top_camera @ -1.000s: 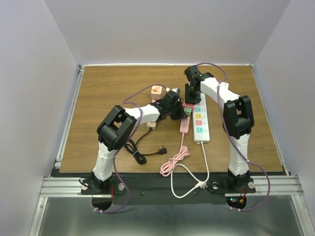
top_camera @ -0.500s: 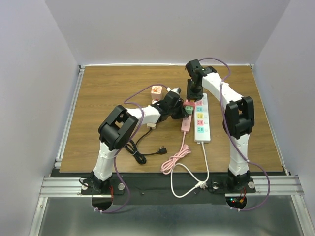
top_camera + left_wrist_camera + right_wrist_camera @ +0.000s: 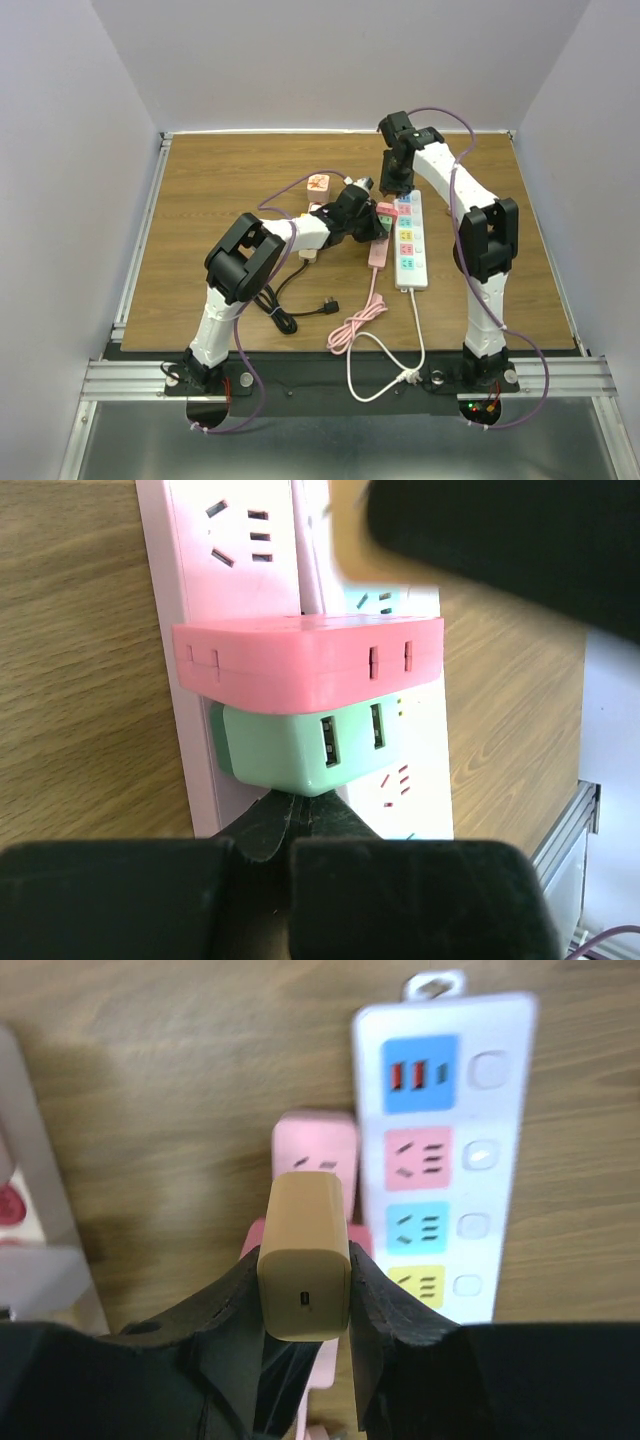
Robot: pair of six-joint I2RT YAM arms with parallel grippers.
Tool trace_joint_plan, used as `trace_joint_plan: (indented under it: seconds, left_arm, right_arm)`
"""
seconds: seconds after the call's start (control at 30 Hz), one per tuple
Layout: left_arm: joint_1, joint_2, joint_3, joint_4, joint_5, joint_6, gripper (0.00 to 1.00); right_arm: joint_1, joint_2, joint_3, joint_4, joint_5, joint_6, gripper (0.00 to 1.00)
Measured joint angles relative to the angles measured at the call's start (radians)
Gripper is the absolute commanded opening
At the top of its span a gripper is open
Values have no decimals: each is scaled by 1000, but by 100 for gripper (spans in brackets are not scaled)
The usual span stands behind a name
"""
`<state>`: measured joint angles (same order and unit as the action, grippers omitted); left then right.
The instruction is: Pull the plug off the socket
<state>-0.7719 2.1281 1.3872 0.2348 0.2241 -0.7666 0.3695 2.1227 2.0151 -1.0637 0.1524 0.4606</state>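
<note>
The white strip (image 3: pixel 440 1160) lies just right of the right gripper (image 3: pixel 305 1272), and the pink strip (image 3: pixel 315 1140) is beneath it. The left gripper (image 3: pixel 290 825) looks closed on nothing. Its tips rest against a green adapter (image 3: pixel 290 750) beside a pink adapter (image 3: pixel 310 660) on the pink strip, probably bracing it. The right gripper clamps the plug (image 3: pixel 305 1250), which seems clear of its socket, though its prongs are hidden. The pull looks done; at most, setting the plug down remains.
</note>
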Motion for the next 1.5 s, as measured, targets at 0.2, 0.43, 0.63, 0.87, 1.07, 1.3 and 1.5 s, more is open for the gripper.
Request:
trace_joint_plan:
  seconds: [0.2, 0.43, 0.63, 0.87, 1.07, 1.3, 1.5]
  left_arm:
    - [0, -5, 1, -4, -1, 7, 0]
    - [4, -22, 1, -37, -18, 30, 0]
    - [8, -24, 3, -47, -14, 42, 0]
    - [8, -25, 2, -45, -12, 45, 0]
    - [13, -43, -23, -42, -15, 49, 0]
    - [17, -82, -76, -39, -18, 50, 0]
    - [19, -105, -107, -37, -18, 47, 0]
  right_arm:
    - [-54, 0, 0, 63, 177, 54, 1]
    - [-179, -2, -95, 107, 293, 106, 1]
    - [-245, 34, -113, 108, 334, 109, 34]
    - [-238, 49, -113, 109, 338, 100, 89]
    - [-237, 37, -113, 109, 300, 64, 90]
    - [-231, -127, -215, 156, 12, -37, 86]
    - [-142, -256, -320, 181, -158, -55, 83]
